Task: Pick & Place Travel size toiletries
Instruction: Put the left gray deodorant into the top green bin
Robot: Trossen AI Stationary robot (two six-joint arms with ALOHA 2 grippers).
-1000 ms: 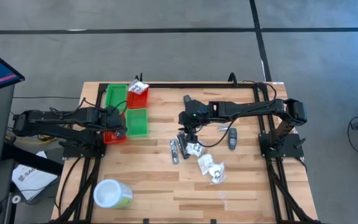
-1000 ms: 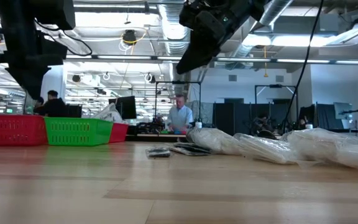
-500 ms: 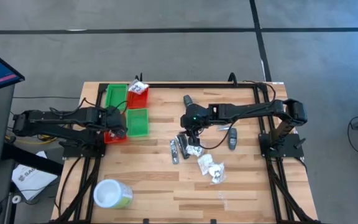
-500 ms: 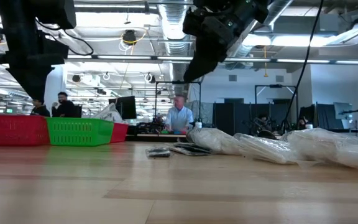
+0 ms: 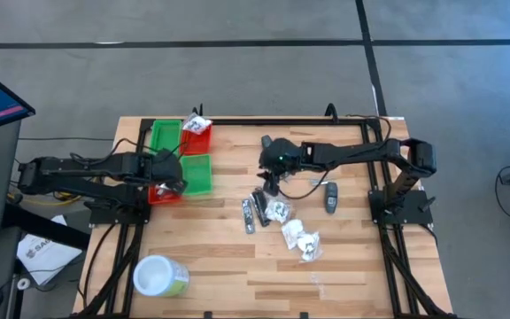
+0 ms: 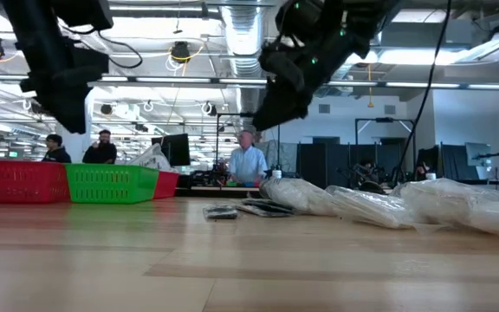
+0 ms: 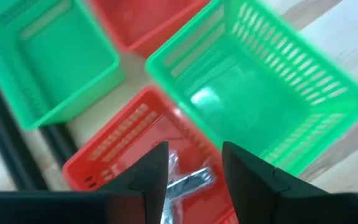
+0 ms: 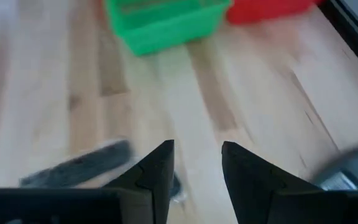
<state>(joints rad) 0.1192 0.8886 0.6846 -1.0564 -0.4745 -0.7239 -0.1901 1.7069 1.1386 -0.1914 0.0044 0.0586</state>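
Four small bins sit in a cluster at the left gripper (image 5: 168,177), which hangs with its fingers apart and nothing between them directly over the near red bin (image 7: 114,152); a silver tube (image 7: 188,182) lies in that bin just beyond the fingertips, so one item reads as delivered. Beside it the green bin (image 7: 263,93) looks empty, as does the far green bin (image 5: 164,137), while the far red bin (image 5: 197,135) holds a white packet (image 5: 195,123). Moving right, the right gripper (image 5: 271,182) has dipped toward the pile since a second ago and swung slightly toward the bins, fingers parted and empty, so no pick was made on that dip and the grasp probably needs retrying. Below it wait the dark tubes (image 5: 253,211) and white wrapped packets (image 5: 297,237); one dark bottle (image 5: 331,197) lies farther right, well apart from the gripper.
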